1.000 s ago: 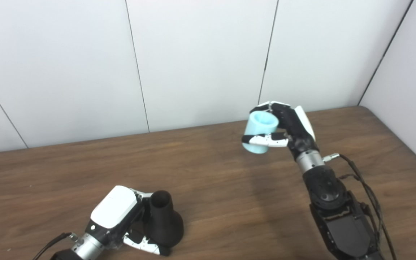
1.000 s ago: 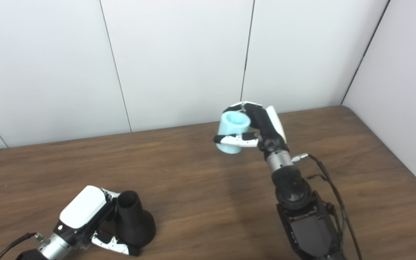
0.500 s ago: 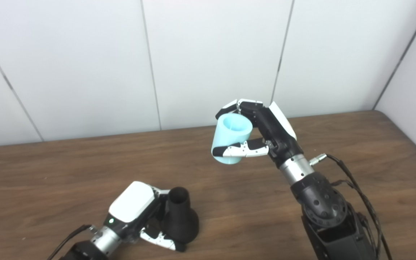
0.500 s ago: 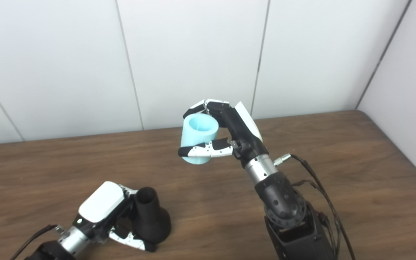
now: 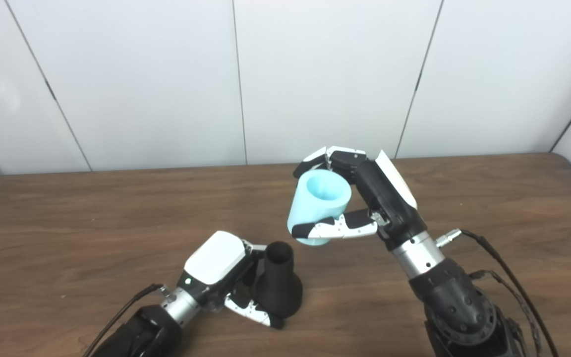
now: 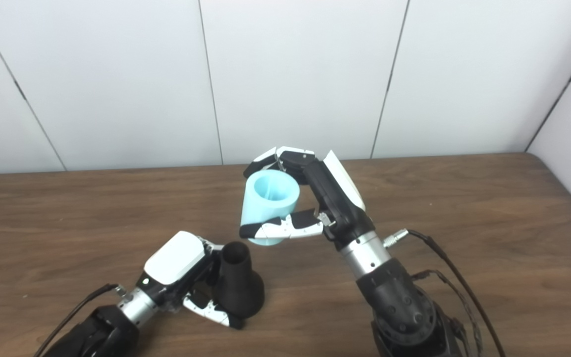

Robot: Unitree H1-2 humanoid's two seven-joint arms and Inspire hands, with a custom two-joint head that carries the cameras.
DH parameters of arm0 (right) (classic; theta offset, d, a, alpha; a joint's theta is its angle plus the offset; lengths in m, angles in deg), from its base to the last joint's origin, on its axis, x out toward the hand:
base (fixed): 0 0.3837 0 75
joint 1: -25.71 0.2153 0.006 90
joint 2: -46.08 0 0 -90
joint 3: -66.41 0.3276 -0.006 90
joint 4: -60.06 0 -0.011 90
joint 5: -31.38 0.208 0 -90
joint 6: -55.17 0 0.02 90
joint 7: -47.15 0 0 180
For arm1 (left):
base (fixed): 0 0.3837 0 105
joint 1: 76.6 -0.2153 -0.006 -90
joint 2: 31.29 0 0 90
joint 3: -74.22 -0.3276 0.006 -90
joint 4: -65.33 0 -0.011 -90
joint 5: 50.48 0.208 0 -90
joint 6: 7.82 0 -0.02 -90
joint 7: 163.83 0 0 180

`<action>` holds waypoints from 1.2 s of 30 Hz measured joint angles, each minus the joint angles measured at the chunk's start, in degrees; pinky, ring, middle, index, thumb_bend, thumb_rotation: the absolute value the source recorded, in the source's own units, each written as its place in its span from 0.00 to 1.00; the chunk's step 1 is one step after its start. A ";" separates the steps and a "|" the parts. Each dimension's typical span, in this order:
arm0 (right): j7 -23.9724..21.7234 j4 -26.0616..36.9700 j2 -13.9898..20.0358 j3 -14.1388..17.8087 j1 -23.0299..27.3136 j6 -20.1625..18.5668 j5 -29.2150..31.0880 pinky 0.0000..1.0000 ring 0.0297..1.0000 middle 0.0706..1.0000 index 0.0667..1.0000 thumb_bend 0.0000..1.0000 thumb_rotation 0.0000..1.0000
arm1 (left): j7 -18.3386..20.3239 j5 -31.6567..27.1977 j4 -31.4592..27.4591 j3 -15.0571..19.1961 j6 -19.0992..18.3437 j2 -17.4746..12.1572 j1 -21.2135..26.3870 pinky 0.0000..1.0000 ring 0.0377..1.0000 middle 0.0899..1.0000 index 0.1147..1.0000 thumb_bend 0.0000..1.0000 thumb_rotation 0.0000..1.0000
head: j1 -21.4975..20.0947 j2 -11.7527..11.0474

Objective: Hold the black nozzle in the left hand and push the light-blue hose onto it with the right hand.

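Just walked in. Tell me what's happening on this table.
A humanoid robot is fitting two parts together over a brown wooden table. Its left hand grips a black funnel-shaped nozzle that stands on the table, narrow end up. Its right hand holds a short light-blue hose piece in the air, above and just right of the nozzle, open end facing the camera. The two parts are not touching, so the hose is not yet pushed on.

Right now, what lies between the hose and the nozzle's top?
Nothing: in both eye views only bare table shows in the gap between the light-blue hose and the black nozzle.
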 measured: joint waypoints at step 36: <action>9.00 -16.45 -4.20 -0.45 -3.37 27.50 -12.49 0.31 0.36 0.46 0.51 0.51 0.00 | -0.24 0.68 0.05 -0.52 -0.05 0.53 0.00 0.15 0.17 0.34 0.42 0.52 0.00 | 0.53 -0.61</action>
